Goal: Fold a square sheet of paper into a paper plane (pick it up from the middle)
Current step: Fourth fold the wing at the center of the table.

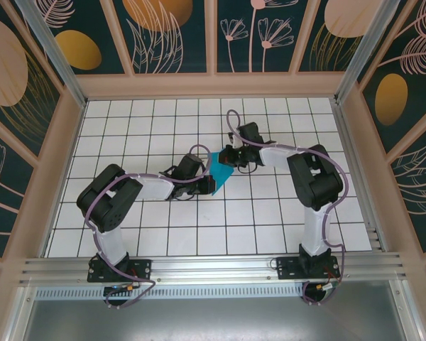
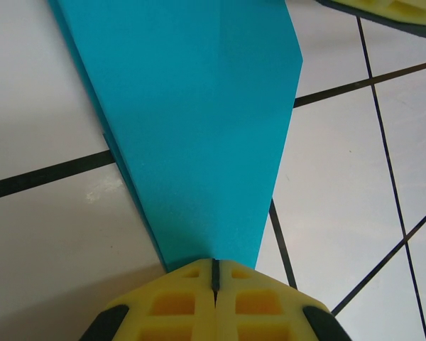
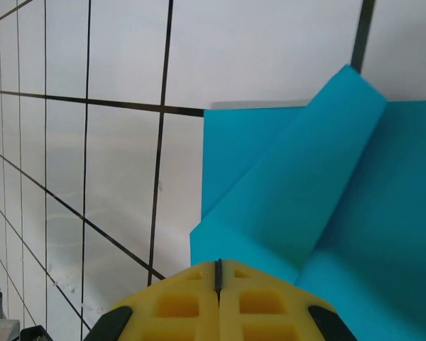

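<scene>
Over the desk, the folded teal paper is being clamped end to end: left claw on its narrow tip (right claw opposite).

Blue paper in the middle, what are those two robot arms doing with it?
The two arms are folding the blue paper into a paper plane. They work in the middle of the white gridded table. The left tool is shut on the paper's narrow end. The right tool is shut on another edge, where one flap stands up. The paper already has creased layers, but it doesn't look like a finished plane yet.
</scene>
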